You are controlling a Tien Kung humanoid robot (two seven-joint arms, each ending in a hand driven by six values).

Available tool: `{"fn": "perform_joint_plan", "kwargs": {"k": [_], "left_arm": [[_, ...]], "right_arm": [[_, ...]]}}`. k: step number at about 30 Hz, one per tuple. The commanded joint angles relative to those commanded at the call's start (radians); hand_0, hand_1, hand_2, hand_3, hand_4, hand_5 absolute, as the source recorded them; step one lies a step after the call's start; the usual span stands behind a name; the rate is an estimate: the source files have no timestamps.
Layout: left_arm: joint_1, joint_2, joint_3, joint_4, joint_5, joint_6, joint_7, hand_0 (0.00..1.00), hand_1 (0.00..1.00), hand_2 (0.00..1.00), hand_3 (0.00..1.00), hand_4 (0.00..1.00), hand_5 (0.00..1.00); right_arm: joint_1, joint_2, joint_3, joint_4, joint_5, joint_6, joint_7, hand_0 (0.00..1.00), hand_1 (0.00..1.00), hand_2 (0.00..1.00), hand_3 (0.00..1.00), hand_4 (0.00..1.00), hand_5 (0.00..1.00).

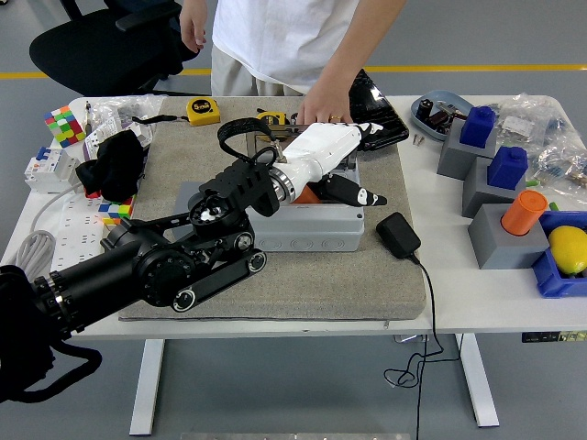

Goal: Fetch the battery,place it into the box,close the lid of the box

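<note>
At the far left of the white worktop (477,302) a colour cube (62,124) and a black cloth bundle (115,165) are seen beside the grey mat (367,284). The left arm (156,266) is extended from the lower left across the mat, and its white left hand (335,170) is positioned over the open grey box (307,229). The black fingers (353,192) are spread and released, with nothing grasped; one is directed rightward past the box's right edge. Beneath the palm, inside the box, an orange battery (312,193) is partly visible; most of it is hidden by the hand, so its long axis and heading cannot be told. The clear lid (381,115) is held open at the rear edge of the box. At the far side, a person's hand (321,108) is rested at the box's rear edge, close to the lid. A yellow tape measure (203,111) lies on the mat's far edge. A black power adapter (398,235) lies on the mat just right of the box. Further right, grey blocks carry blue pieces (478,126) and an orange cylinder (524,212).
</note>
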Motion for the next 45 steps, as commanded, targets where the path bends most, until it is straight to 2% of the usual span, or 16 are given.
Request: {"fn": "perform_joint_plan", "kwargs": {"k": [6, 10, 11, 16, 17, 22, 23, 27, 28, 29, 34, 35, 40, 41, 45], "left_arm": [[0.054, 0.000, -0.087, -0.094, -0.015, 0.042, -0.053, 0.452, 0.615, 0.645, 0.734, 0.998, 0.494], [0.082, 0.000, -0.156, -0.112, 0.002, 0.064, -0.073, 0.452, 0.615, 0.645, 0.734, 0.998, 0.494], [0.085, 0.000, -0.170, -0.107, 0.006, 0.065, -0.072, 0.690, 0.746, 0.707, 0.745, 0.998, 0.495], [0.078, 0.000, -0.245, -0.027, 0.038, 0.055, -0.055, 0.690, 0.746, 0.707, 0.745, 0.998, 0.495], [0.071, 0.000, -0.260, -0.005, 0.043, 0.051, -0.052, 0.877, 0.867, 0.818, 0.809, 0.998, 0.517], [0.046, 0.000, -0.284, 0.079, 0.051, 0.017, -0.011, 0.877, 0.867, 0.818, 0.809, 0.998, 0.517], [0.044, 0.000, -0.284, 0.091, 0.053, 0.003, 0.004, 0.878, 0.880, 0.850, 0.836, 0.998, 0.552], [0.048, 0.000, -0.262, 0.094, 0.054, -0.059, 0.069, 0.878, 0.880, 0.850, 0.836, 0.998, 0.552], [0.051, 0.000, -0.252, 0.087, 0.051, -0.078, 0.087, 0.878, 0.880, 0.850, 0.836, 0.998, 0.552], [0.055, 0.000, -0.243, 0.076, 0.048, -0.094, 0.102, 0.795, 0.821, 0.777, 0.777, 0.998, 0.597], [0.071, 0.018, -0.214, 0.014, 0.036, -0.157, 0.164, 0.795, 0.821, 0.777, 0.777, 0.998, 0.597], [0.075, 0.025, -0.209, -0.004, 0.032, -0.165, 0.172, 0.721, 0.767, 0.729, 0.739, 0.998, 0.621], [0.096, 0.057, -0.194, -0.089, 0.018, -0.194, 0.208, 0.721, 0.767, 0.729, 0.739, 0.998, 0.621], [0.101, 0.062, -0.191, -0.102, 0.015, -0.198, 0.214, 0.681, 0.729, 0.710, 0.723, 0.998, 0.641], [0.121, 0.082, -0.181, -0.143, 0.008, -0.214, 0.238, 0.681, 0.729, 0.710, 0.723, 0.998, 0.641]], "right_arm": [[-0.004, 0.002, 0.003, -0.002, 0.002, -0.001, 0.000, 0.494, 0.617, 0.664, 0.589, 0.979, 0.507], [-0.004, 0.003, 0.004, -0.002, 0.002, 0.000, 0.000, 0.494, 0.617, 0.664, 0.589, 0.979, 0.507], [-0.004, 0.003, 0.003, -0.001, 0.002, 0.000, 0.000, 0.498, 0.618, 0.664, 0.590, 0.980, 0.506], [-0.001, 0.001, -0.002, -0.001, 0.004, -0.001, 0.000, 0.498, 0.618, 0.664, 0.590, 0.980, 0.506], [0.000, 0.001, -0.003, -0.001, 0.003, -0.001, 0.000, 0.497, 0.617, 0.664, 0.590, 0.980, 0.506], [0.003, -0.001, -0.005, 0.000, 0.005, -0.001, -0.001, 0.497, 0.617, 0.664, 0.590, 0.980, 0.506], [0.003, -0.001, -0.005, 0.000, 0.004, -0.001, -0.001, 0.497, 0.617, 0.664, 0.589, 0.980, 0.505], [0.002, -0.004, -0.004, 0.000, 0.005, -0.001, -0.001, 0.497, 0.617, 0.664, 0.589, 0.980, 0.505], [0.001, -0.005, -0.005, 0.000, 0.005, 0.000, -0.002, 0.497, 0.617, 0.664, 0.589, 0.980, 0.505], [0.000, -0.005, -0.006, 0.000, 0.005, 0.000, -0.002, 0.497, 0.618, 0.664, 0.590, 0.981, 0.506], [-0.002, -0.007, -0.002, 0.001, 0.003, 0.000, -0.001, 0.497, 0.618, 0.664, 0.590, 0.981, 0.506], [-0.002, -0.008, -0.001, 0.001, 0.002, 0.000, -0.001, 0.502, 0.617, 0.664, 0.590, 0.981, 0.506], [-0.005, -0.009, 0.001, 0.002, 0.001, 0.000, -0.001, 0.502, 0.617, 0.664, 0.590, 0.981, 0.506], [-0.006, -0.008, 0.002, 0.002, 0.000, 0.000, -0.002, 0.498, 0.617, 0.664, 0.590, 0.982, 0.506], [-0.008, -0.007, 0.008, 0.002, -0.001, 0.000, -0.001, 0.498, 0.617, 0.664, 0.590, 0.982, 0.506]]}}
